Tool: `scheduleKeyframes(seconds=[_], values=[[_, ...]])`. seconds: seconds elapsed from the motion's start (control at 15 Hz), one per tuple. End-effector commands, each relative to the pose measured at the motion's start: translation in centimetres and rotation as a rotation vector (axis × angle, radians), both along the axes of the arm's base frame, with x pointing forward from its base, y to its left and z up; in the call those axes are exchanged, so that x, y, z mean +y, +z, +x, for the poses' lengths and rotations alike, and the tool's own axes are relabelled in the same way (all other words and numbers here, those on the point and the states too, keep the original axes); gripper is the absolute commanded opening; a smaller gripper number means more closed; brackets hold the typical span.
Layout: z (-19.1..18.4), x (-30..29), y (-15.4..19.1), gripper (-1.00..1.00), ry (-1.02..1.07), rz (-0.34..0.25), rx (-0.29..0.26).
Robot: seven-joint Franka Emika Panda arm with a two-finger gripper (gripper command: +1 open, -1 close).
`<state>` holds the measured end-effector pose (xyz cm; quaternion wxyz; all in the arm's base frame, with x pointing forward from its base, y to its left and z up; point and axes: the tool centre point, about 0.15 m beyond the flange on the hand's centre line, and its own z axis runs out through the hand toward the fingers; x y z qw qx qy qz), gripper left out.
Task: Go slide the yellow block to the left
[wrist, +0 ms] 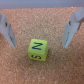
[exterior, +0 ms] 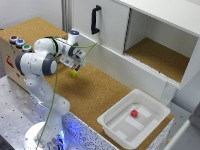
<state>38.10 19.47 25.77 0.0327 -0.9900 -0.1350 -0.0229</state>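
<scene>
Pincer point(wrist: 39, 31) hangs released, fingers point(wrist: 71, 29) splayed either side, just above yellow block point(wrist: 37, 50), which sits on cork desk point(exterior: 100, 90) w/ no contact yet. I'd drop one finger beside block, then push low & steady so it slides w/o tipping.

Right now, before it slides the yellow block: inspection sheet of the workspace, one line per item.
Surface: cork-topped table, no spills seen.
Job's things: yellow block sits flat on the cork, printed letters on its faces; in the wrist view it lies between the fingers, touching neither.
Clutter: white tray at the table's edge holds a small red cube; three coloured buttons on the box at the exterior view's left.
Grippers: gripper just above the block, jaws open.
Cables: green cable runs along the arm.
Surroundings: white cabinet, one compartment open, black handle on the door.
</scene>
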Motion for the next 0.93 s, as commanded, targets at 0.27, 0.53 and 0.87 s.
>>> scheduleKeyframes(seconds=[0.27,0.53,0.87], values=[[3.0,1.3,0.0,1.00,0.589,-0.111,-0.007],[2.9,1.7,-1.0,1.00,0.930,-0.183,-0.010],[2.6,2.6,-2.5,1.00,1.149,-0.135,-0.010]])
